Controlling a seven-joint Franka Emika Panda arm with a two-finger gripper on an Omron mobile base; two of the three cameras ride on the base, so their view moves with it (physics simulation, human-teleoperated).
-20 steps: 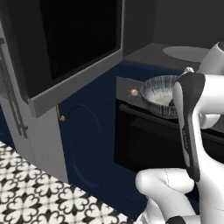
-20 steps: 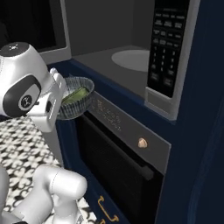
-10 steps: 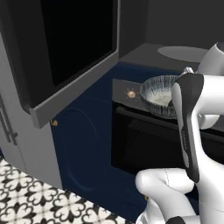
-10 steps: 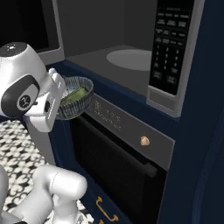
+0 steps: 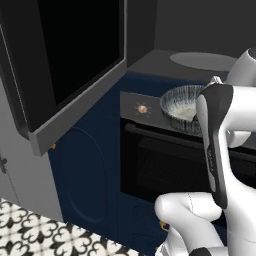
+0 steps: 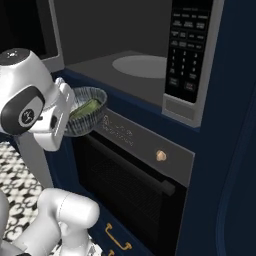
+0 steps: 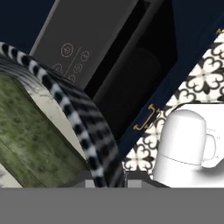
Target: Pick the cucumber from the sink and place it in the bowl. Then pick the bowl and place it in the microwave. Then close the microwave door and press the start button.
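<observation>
1. The robot's gripper (image 6: 67,117) is clamping the rim of the bowl (image 6: 86,111), holding it in the air in front of the open microwave (image 6: 135,65).
2. The cucumber (image 6: 86,107) is lying inside the bowl, its green body resting against the pale inner wall; in the hand view the cucumber (image 7: 30,140) is sitting close under the striped rim of the bowl (image 7: 83,127).
3. The bowl is hovering just outside the microwave's opening, lower than its floor and in front of the oven's control panel.
4. The pale turntable plate (image 6: 140,66) is lying farther back inside the microwave, well apart from the bowl.
5. The microwave door (image 5: 65,70) is standing swung wide open, to the left of the bowl (image 5: 182,105) in the left base view.
6. The keypad panel (image 6: 189,55) is forming the right side of the microwave's front, with the oven's brass knob (image 6: 160,155) sitting below it.
</observation>
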